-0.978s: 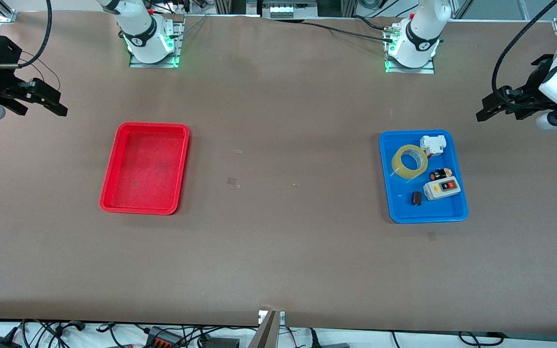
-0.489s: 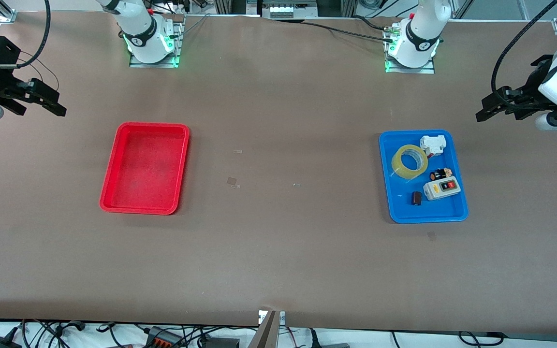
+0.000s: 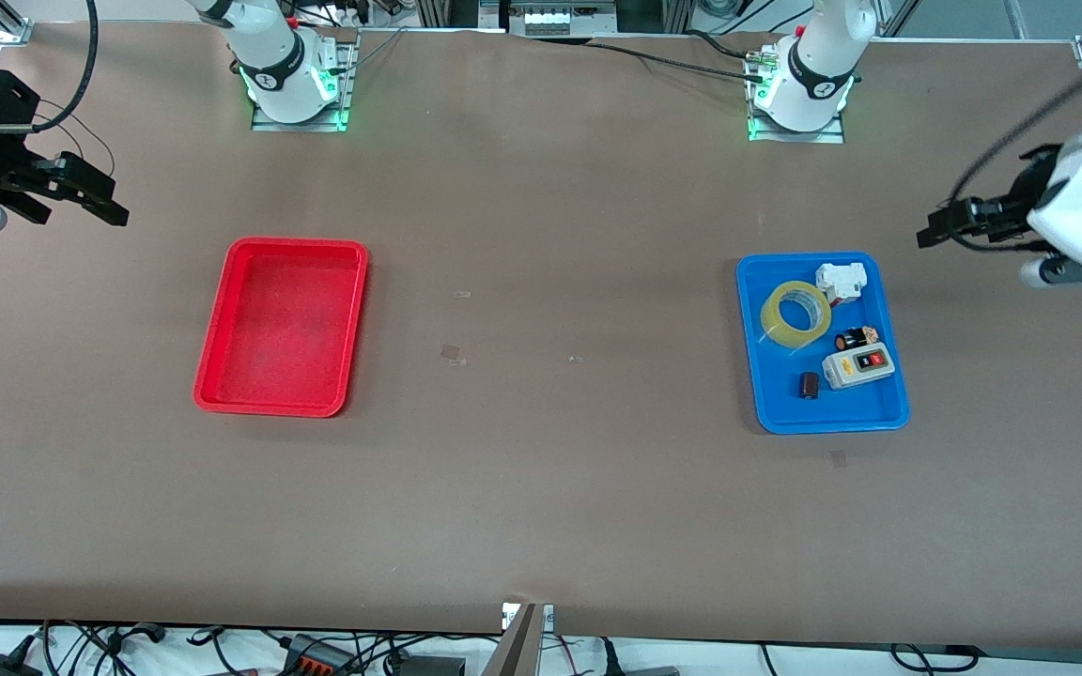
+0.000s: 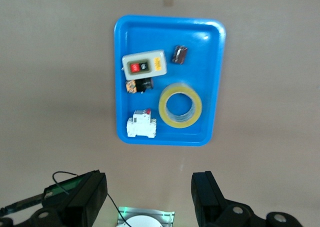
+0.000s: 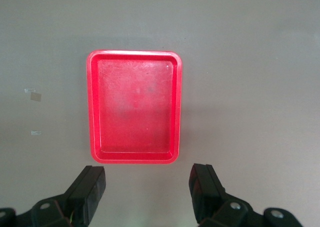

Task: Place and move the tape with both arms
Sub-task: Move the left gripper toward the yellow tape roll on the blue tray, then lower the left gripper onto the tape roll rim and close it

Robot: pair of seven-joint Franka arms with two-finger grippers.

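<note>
tape [image 3: 796,314] flat in blue tray [image 3: 766,413], hole upward; left gripper [image 4: 150,199], right gripper [image 5: 147,189] both spread

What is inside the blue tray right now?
The blue tray holds the tape, a white module, a switch box and two small dark parts. Nothing looks covered.
</note>
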